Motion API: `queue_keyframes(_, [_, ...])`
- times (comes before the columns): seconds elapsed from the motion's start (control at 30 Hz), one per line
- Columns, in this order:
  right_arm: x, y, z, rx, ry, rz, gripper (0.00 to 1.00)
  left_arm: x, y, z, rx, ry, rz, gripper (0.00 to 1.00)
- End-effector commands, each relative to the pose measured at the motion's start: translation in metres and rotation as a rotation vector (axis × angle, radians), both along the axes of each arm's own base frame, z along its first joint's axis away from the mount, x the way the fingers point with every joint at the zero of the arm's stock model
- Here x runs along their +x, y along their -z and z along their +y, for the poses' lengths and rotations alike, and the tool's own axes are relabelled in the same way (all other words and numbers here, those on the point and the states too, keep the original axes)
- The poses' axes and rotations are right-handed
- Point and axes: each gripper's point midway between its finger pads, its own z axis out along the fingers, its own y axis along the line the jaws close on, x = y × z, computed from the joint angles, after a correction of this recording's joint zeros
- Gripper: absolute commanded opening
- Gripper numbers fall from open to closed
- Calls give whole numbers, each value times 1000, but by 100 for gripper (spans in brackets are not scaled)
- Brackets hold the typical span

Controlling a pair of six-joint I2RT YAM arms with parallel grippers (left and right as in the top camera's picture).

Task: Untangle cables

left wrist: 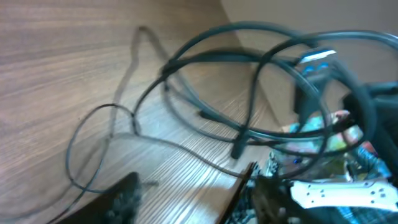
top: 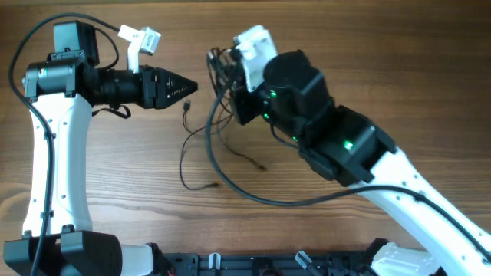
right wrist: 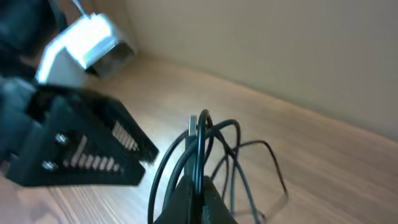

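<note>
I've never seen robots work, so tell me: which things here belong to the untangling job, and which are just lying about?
Part of the job:
black cables, tangled in loops
right gripper, shut on the cables
left gripper, open beside the tangle

Just there:
wooden table
black rail along its near edge

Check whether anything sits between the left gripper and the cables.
Nothing visible. Only bare table separates the left gripper from the cables; the right gripper clamps them on the far side.
</note>
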Motion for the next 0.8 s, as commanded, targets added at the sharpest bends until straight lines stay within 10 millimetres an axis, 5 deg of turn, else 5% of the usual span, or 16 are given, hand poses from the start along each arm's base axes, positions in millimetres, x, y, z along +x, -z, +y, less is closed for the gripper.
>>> queue_keyframes(0.0, [-3,-31,-12,90,54,-36,4,0,-12,-6,-52,29,-45,63])
queue_keyframes(0.17, [-37,-64,5,180,-160,-81,4,16,-18,-6,-37,35,-160,58])
queue_keyframes(0.33, [-60,-96,-9,243,-204,-138,4,25,-27,-31,-31,114,-291,54])
queue_keyframes(0.57, [-70,-98,-15,229,-223,-143,4,21,-36,-65,-48,202,-367,53])
queue_keyframes(0.73, [-66,-98,-19,224,-192,-150,4,18,-37,-72,-56,211,-353,4])
queue_keyframes(0.77, [-64,-98,-20,222,-177,-153,4,19,-37,-72,-59,201,-334,4])
